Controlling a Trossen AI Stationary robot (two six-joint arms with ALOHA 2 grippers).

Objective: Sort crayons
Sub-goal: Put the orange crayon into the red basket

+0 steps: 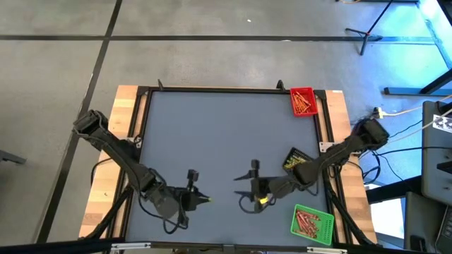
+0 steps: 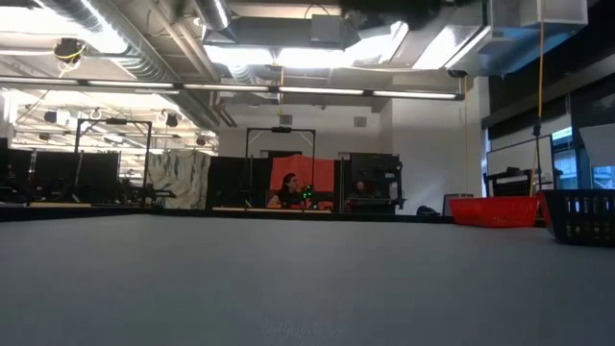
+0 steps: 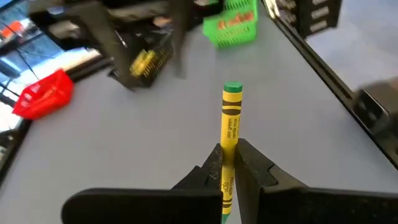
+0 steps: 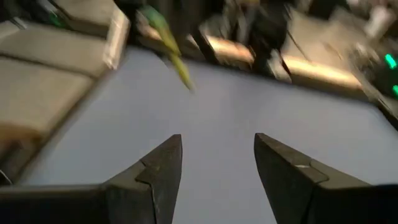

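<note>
My left gripper point(image 1: 203, 200) hovers over the near middle of the grey table, shut on one crayon point(image 3: 231, 121) with a yellow wrapper and a green end. That crayon also shows blurred in the right wrist view point(image 4: 169, 46). My right gripper point(image 4: 217, 140) faces it from the table's right point(image 1: 247, 202), open with nothing between its fingers. More crayons lie in three trays: yellow ones in the black tray point(image 1: 295, 160), red and orange ones in the red tray point(image 1: 304, 100) and the green tray point(image 1: 311, 222). My left gripper pinches the crayon's wrapped shaft point(image 3: 227, 163) between its two fingers, at about mid-length. The fingers come from the table's left, slanting a little downward, and the crayon stands steeply across them. Its green end point(image 3: 232, 89) sticks up above the fingers, clear of the table.
The red tray point(image 2: 495, 211) stands at the far right corner, the green tray point(image 3: 231, 25) at the near right, and the black tray point(image 2: 581, 216) between them, partly under my right arm. A dark frame point(image 1: 212, 90) borders the grey table. A person sits in the room beyond point(image 2: 286, 190).
</note>
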